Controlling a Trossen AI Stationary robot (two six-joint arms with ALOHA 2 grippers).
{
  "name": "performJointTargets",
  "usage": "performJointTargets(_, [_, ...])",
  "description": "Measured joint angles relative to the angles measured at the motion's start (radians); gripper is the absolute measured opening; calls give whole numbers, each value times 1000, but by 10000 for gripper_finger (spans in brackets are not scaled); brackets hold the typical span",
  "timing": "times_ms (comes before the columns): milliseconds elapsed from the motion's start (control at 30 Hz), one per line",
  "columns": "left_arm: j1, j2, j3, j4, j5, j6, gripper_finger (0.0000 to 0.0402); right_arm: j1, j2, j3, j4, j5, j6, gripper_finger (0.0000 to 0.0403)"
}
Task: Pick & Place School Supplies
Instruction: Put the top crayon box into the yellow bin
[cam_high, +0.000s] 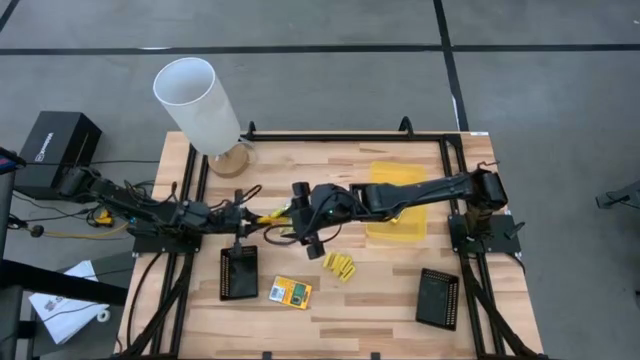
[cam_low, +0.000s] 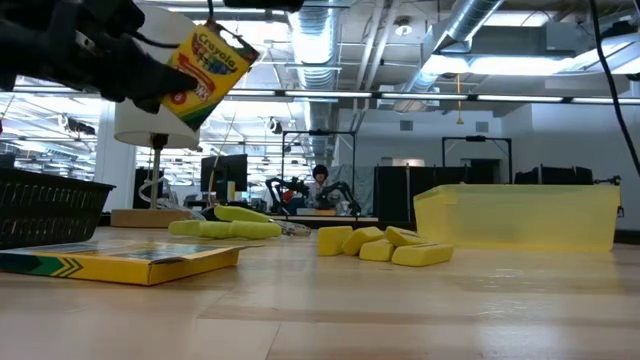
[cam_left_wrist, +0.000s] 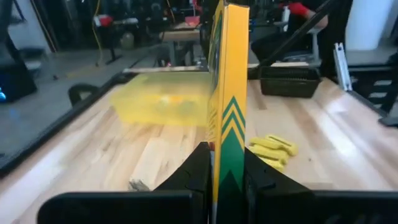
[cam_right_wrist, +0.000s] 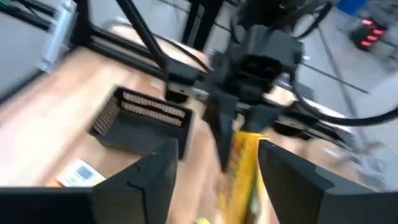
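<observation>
**Handover in mid-air: one box, one grip**

High view: the left gripper (cam_high: 262, 214) and right gripper (cam_high: 300, 215) meet nose to nose above the table's middle, a yellow box (cam_high: 272, 213) between them. A second box (cam_high: 291, 292) lies flat on the wood below them, near the left mesh tray (cam_high: 238, 273). Sticks (cam_high: 340, 266) lie loose just under the right gripper; the yellow tray (cam_high: 400, 200) sits behind its arm.

Low view: the held box (cam_low: 205, 68) hangs tilted, well clear of the table.

Left wrist view: the left fingers (cam_left_wrist: 194, 167) are clamped on the box's (cam_left_wrist: 228, 106) edge, holding it upright.

Right wrist view: the right fingers (cam_right_wrist: 155, 171) stand wide apart, the box (cam_right_wrist: 244, 168) between them but untouched.

Risk: the grip is narrow and on one edge only. A fast swing toward a tray could pivot the box or let it slip, and the open right fingers could clip it while backing off.
</observation>
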Motion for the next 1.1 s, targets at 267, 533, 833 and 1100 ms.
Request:
performJointTargets(267, [-42, 0, 0, -74, 84, -92, 25, -42, 0, 58, -187, 113, -19, 220])
performJointTargets(533, [-170, 0, 0, -287, 122, -302, 25, -75, -17, 59, -282, 112, 2, 193])
performJointTargets(833, [-299, -13, 19, -362, 129, -436, 25, -73, -23, 59, -282, 110, -9, 185])
performJointTargets(1100, [-282, -63, 96, -358, 48, -260, 25, -67, -33, 59, -294, 112, -14, 189])
